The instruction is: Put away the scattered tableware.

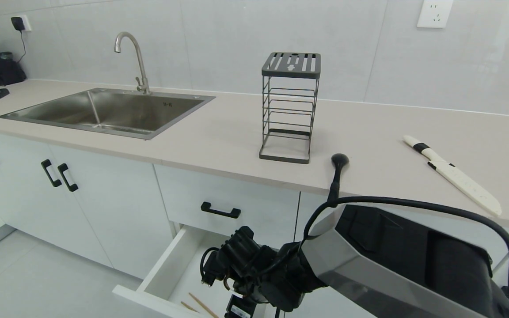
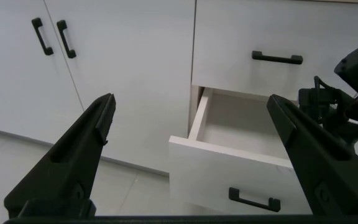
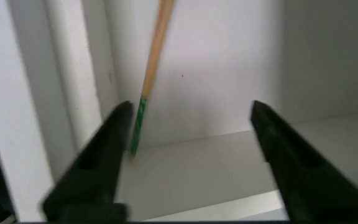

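— Where is your right gripper?

— Down inside the open drawer, below the counter. Its two fingers are spread wide, and nothing sits between them.

— And the tableware?

— A wooden chopstick lies on the drawer's white floor. Its green-banded end is just beside one of my right fingers, at the inner edge of the gap. The rest of the stick runs away from me toward the drawer wall. I can't tell whether finger and stick touch. In the head view a second chopstick lies near it, closer to the drawer's front.

— Your left gripper?

— Released as well, fingers far apart, holding nothing. It hangs in front of the cabinets, facing the drawer and well apart from it.

— Anything up top?

— A white knife with black bands on its handle lies flat on the counter, far to my right and well apart from both grippers. A black round-headed utensil, spoon or ladle I can't tell, lies near the counter's front edge, just right of the wire rack. Its handle points toward me. The rack stands upright between the sink and the knife.
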Robot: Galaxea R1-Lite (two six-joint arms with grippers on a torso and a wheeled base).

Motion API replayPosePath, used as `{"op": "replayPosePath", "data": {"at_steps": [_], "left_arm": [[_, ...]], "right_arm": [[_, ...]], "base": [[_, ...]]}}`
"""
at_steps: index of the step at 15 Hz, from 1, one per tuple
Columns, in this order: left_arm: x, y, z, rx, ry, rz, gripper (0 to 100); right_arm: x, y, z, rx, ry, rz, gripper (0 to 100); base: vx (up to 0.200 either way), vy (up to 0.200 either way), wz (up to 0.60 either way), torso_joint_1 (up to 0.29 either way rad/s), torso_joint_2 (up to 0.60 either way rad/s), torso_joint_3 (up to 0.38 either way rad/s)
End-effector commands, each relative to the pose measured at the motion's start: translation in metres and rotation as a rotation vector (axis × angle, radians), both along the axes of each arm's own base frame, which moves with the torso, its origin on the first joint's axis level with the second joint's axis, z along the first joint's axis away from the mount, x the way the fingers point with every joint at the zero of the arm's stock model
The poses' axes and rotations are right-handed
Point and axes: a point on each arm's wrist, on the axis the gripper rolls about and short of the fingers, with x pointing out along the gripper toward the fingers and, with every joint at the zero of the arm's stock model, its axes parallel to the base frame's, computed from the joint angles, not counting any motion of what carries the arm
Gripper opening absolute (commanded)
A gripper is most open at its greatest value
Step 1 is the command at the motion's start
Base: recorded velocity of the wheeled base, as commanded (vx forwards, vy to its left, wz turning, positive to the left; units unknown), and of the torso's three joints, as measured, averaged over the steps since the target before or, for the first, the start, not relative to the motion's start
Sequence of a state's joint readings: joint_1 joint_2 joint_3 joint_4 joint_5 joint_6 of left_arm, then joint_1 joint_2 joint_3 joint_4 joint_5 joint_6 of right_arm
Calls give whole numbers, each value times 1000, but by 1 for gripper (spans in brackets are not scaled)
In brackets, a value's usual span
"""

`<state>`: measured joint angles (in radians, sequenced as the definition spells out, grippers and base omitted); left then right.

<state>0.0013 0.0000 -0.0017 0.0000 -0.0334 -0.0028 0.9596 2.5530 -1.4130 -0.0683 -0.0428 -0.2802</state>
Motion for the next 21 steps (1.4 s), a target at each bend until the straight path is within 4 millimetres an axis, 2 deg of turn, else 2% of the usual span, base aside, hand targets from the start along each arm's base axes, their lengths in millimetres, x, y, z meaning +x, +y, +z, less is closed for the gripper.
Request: {"op": "replayPosePath", "data": {"at_steps": [1,3,6,8,10,11,14,16,17,18,19,20,21], "left_arm": [[0,0,0,0,2,0,100],[0,0,0,0,2,0,100],[0,0,0,0,2,0,100],[0,0,0,0,2,0,100],[0,0,0,0,2,0,100],[0,0,0,0,2,0,100],[0,0,0,0,2,1,100],[0,0,0,0,2,0,100],[0,0,0,0,2,0,100],[0,0,0,0,2,0,100],[0,0,0,0,2,1,100],[0,0,0,0,2,0,100],[0,0,0,0,2,0,100]], "right_arm": [[3,0,9,17,-15,-4,100],[8,-2,39,70,-56,-13,100],[5,-6,88,141,-124,9,100],[-13,-13,115,177,-134,41,100],[-34,-16,133,236,-88,120,100],[-50,-21,156,313,-55,196,100],[-66,-36,215,456,-162,256,100],[-72,-62,249,518,-231,260,100],[-72,-73,256,535,-240,253,100],[-73,-99,269,555,-268,218,100],[-74,-110,273,560,-280,201,100],[-76,-144,280,562,-315,129,100],[-72,-165,282,548,-348,49,100]], "base": [[0,0,0,0,0,0],[0,0,0,0,0,0],[0,0,0,0,0,0],[0,0,0,0,0,0],[0,0,0,0,0,0],[0,0,0,0,0,0],[0,0,0,0,0,0],[0,0,0,0,0,0],[0,0,0,0,0,0],[0,0,0,0,0,0],[0,0,0,0,0,0],[0,0,0,0,0,0],[0,0,0,0,0,0]]}}
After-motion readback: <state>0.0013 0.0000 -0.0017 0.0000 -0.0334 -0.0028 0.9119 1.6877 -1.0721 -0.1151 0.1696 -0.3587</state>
